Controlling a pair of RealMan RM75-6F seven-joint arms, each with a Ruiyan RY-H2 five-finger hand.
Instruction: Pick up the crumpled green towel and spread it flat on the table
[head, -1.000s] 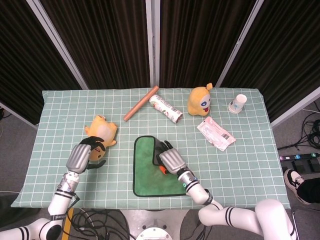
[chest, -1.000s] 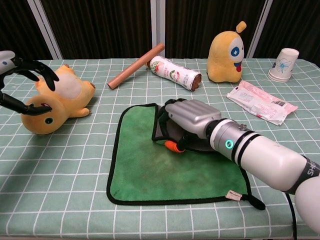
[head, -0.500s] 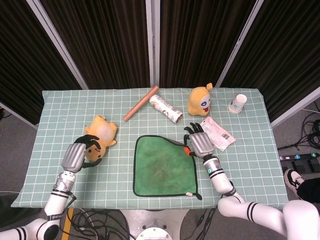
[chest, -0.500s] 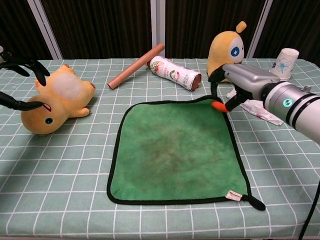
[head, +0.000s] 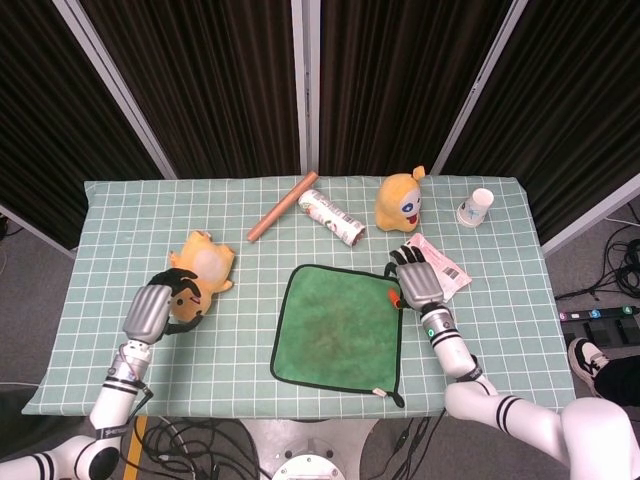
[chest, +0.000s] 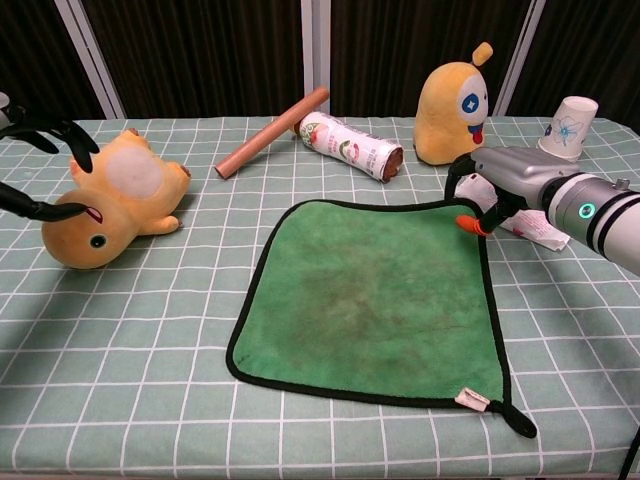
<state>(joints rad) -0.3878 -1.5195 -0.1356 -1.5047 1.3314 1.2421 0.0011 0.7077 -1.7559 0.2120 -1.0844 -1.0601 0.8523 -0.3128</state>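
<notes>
The green towel (head: 338, 328) (chest: 370, 295), edged in black, lies spread flat on the checked tablecloth in the middle front. My right hand (head: 415, 288) (chest: 495, 185) is at its far right corner and pinches that corner, an orange fingertip (chest: 467, 222) showing at the hem. My left hand (head: 150, 312) (chest: 40, 160) hovers at the left side with its fingers apart and holds nothing. It sits close beside a lying yellow plush (head: 200, 265) (chest: 110, 200).
Along the back are a wooden rod (head: 282, 207) (chest: 272, 132), a printed tube (head: 332, 218) (chest: 350, 145), an upright yellow plush (head: 400, 200) (chest: 455, 95) and a paper cup (head: 477, 207) (chest: 570, 128). A pink-white packet (head: 445, 268) (chest: 540, 228) lies just right of my right hand.
My right hand unfolded the towel's folded corner, then dragged it right, so the whole towel now lies flat and further right. The left hand barely moved.
</notes>
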